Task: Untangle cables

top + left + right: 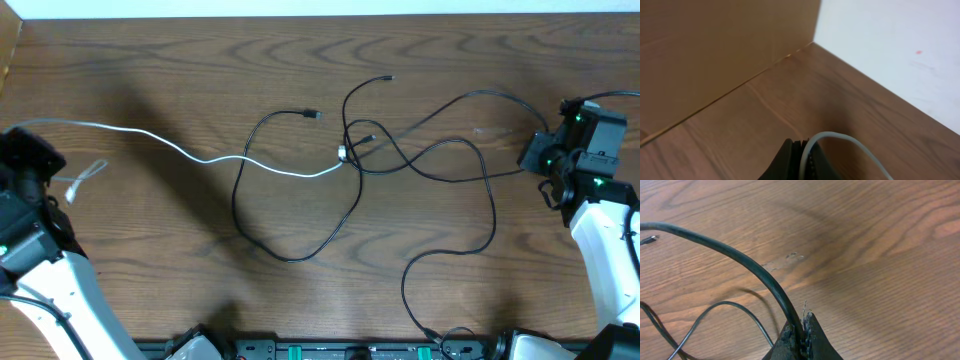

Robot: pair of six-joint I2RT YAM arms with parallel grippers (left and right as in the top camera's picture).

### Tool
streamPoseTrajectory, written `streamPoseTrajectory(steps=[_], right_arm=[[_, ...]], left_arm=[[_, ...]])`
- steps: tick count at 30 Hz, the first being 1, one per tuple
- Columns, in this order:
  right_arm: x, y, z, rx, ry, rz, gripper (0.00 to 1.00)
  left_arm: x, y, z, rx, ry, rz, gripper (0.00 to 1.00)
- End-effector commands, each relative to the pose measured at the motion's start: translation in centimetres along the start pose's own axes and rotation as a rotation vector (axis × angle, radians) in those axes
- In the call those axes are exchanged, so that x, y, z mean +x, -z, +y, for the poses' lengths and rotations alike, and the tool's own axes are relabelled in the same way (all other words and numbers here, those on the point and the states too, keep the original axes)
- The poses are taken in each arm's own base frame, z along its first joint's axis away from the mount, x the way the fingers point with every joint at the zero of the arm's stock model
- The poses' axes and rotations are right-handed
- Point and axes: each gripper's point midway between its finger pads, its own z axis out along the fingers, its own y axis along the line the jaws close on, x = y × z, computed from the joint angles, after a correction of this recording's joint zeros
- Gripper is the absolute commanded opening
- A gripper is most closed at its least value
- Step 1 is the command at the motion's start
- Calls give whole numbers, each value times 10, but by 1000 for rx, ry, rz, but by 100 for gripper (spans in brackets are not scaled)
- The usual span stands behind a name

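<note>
left gripper (801, 152) clamped on white cable (150, 135), left of knot (350, 152); right gripper (800, 330) clamped on black cable (740, 260), right of knot. other black cables (290, 257) loop around knot. judgement: pull apart slowly, low, watch plugs (311, 114) snagging at knot.

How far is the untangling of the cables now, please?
Done: little; only the white cable lies drawn out leftward. In hand: the left claw is shut on it, the right claw on a black cable. Left: the black loops cross at the tangle, where the white end also sits.
</note>
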Motion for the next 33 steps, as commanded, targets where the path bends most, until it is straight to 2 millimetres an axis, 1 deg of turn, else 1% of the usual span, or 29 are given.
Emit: streamPoseTrajectory(steps=[1, 8, 10, 15, 17, 18, 21, 22, 23, 24, 25, 26, 27, 28, 31, 33], right_arm=[[-5, 5, -14, 38, -8, -16, 1], [0, 8, -44, 96, -68, 9, 2], [1, 9, -51, 109, -88, 12, 3], [5, 10, -63, 133, -131, 26, 5], [6, 10, -62, 124, -144, 32, 14], [6, 10, -59, 108, -143, 34, 22], [7, 9, -45, 33, -135, 44, 64], [7, 9, -38, -9, -117, 49, 75], [8, 10, -25, -82, -68, 55, 81], [8, 11, -12, -162, -14, 56, 85], [9, 15, 6, -269, 51, 54, 93], [10, 20, 20, -361, 101, 48, 97], [11, 26, 34, -449, 147, 37, 99], [11, 33, 48, -542, 193, 22, 99], [11, 54, 76, -742, 278, -28, 99], [8, 67, 89, -849, 304, -63, 99]], left_arm=[[-6, -1, 11, -34, 36, -16, 7], [-9, 0, 22, -59, 54, -25, 8], [-9, 0, 27, -78, 105, -30, 8], [-9, 0, 27, -74, 142, -30, 7], [-9, 0, 18, -25, 141, -23, 7], [-8, 0, 11, 16, 140, -17, 8], [-9, 2, -12, 148, 127, -7, 8], [-10, 3, -21, 199, 117, -7, 8], [-12, 5, -29, 245, 108, -11, 7], [-13, 8, -40, 306, 93, -16, 7], [-16, 12, -53, 372, 79, -23, 7], [-18, 15, -62, 420, 70, -28, 7], [-20, 19, -73, 474, 58, -35, 7], [-21, 23, -83, 524, 46, -41, 7], [-22, 35, -113, 654, 10, -48, 8], [-20, 43, -131, 723, -12, -45, 7]])
